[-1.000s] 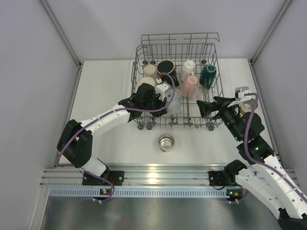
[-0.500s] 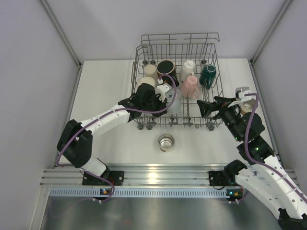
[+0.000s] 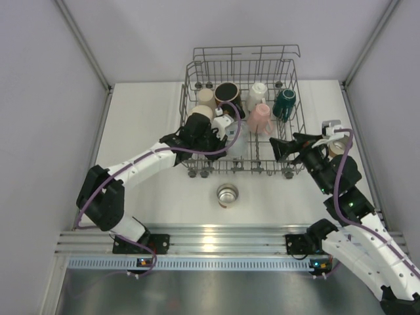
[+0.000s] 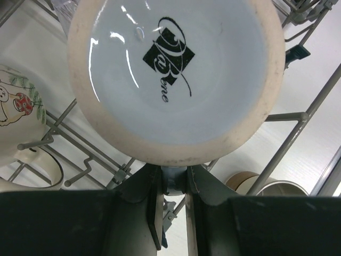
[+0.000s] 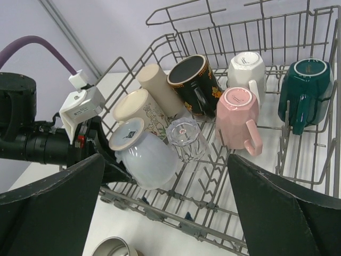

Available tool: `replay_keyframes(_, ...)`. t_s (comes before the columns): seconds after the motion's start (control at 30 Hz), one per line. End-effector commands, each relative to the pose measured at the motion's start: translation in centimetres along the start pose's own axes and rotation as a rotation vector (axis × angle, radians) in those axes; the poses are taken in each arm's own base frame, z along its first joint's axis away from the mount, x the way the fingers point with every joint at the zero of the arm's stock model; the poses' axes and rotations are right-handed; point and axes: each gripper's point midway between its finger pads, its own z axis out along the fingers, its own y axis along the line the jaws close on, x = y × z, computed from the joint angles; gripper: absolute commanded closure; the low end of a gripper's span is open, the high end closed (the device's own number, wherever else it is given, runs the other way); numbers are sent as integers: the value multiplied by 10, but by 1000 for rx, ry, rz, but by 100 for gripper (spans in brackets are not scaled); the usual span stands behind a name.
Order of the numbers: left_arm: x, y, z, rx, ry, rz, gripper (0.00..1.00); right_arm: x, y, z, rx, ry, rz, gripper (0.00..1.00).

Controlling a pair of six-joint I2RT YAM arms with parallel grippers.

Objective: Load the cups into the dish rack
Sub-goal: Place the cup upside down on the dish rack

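The left gripper (image 4: 173,186) reaches into the front-left corner of the dish rack (image 3: 243,65), fingers narrow, pinching the handle of the pale cup (image 5: 145,154) — it lies tilted on the tines beside the clear glass (image 5: 184,137). The right gripper (image 3: 283,149) hovers at the front-right corner, fingers spread wide. 1 steel cup (image 3: 227,195) stands on the table (image 3: 144,118) — just before the rack.

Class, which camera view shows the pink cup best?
Right wrist: the pink cup appears large, base and handle clear. The top view shows it small; the left wrist misses it.
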Motion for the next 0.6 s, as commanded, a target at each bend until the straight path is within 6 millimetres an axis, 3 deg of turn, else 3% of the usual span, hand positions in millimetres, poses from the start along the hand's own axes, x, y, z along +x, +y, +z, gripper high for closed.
replay_keyframes(0.0, 10, -20, -19, 64, 88, 33, 100, -4, 4, -2, -17, -21, -16, 1)
replay_keyframes(0.13, 12, -22, -24, 84, 134, 61, 100, -4, 5, -2, -19, -21, -18, 1)
replay_keyframes(0.4, 14, -12, -13, 90, 187, 156, 100, -4, 3, -2, -14, -21, -21, 1)
replay_keyframes(0.57, 4, -4, -6, 70, 179, 200, 100, -3, 3, -1, -11, -17, -25, 1)
